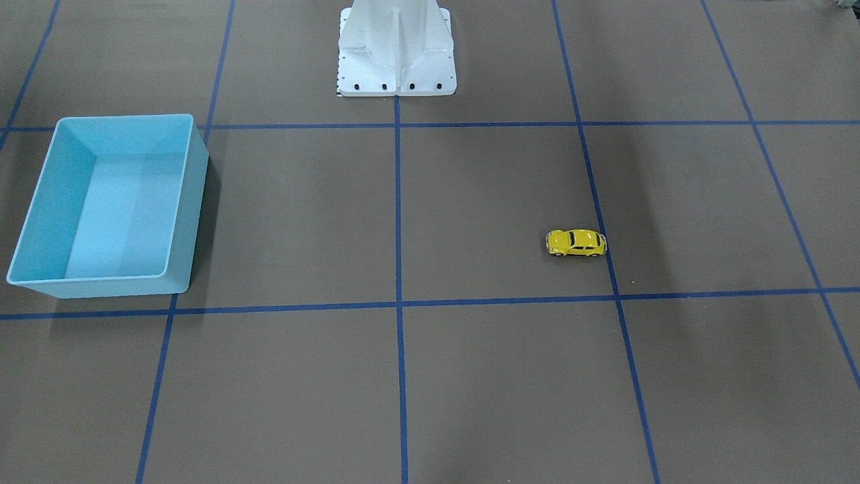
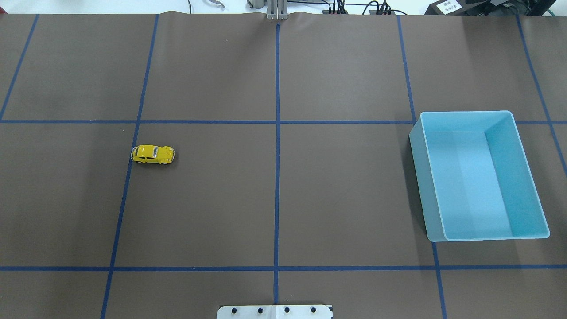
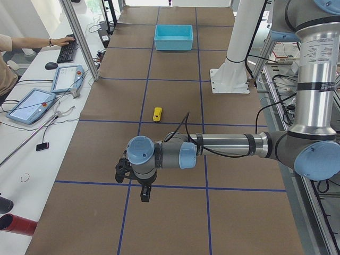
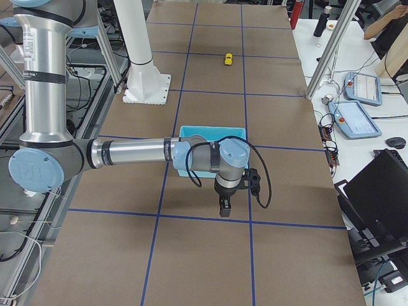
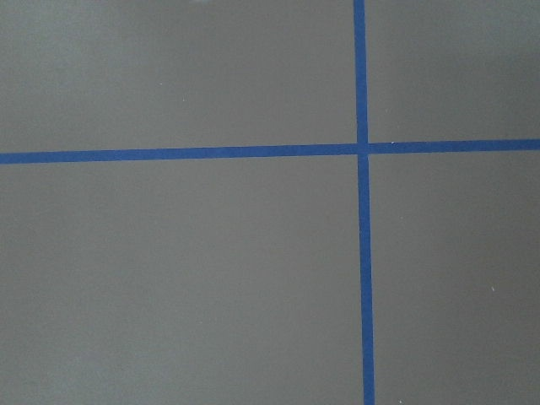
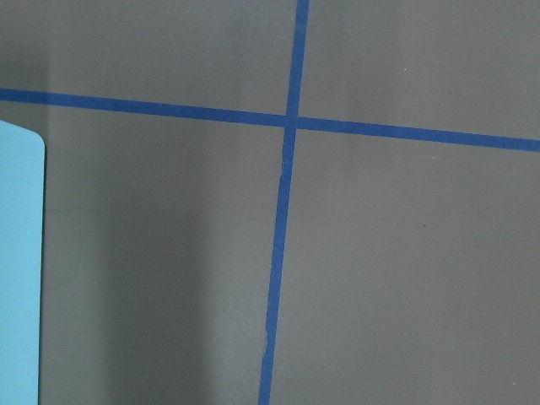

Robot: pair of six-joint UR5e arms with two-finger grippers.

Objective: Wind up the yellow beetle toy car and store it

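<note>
Car (image 2: 153, 154) upright on its wheels in the left half of the bench (image 2: 212, 212), one end at a tape line (image 2: 123, 199). Bin (image 2: 467, 113) near the right end, well apart from the car. Left gripper (image 3: 144, 195) above the left end, right gripper (image 4: 224, 209) above the right end near the bin. Cannot tell whether either is clenched or released.

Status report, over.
Both parked wide, state unclear: left gripper, right gripper. The yellow beetle toy car untouched on table. Nothing between it and blue bin.
</note>
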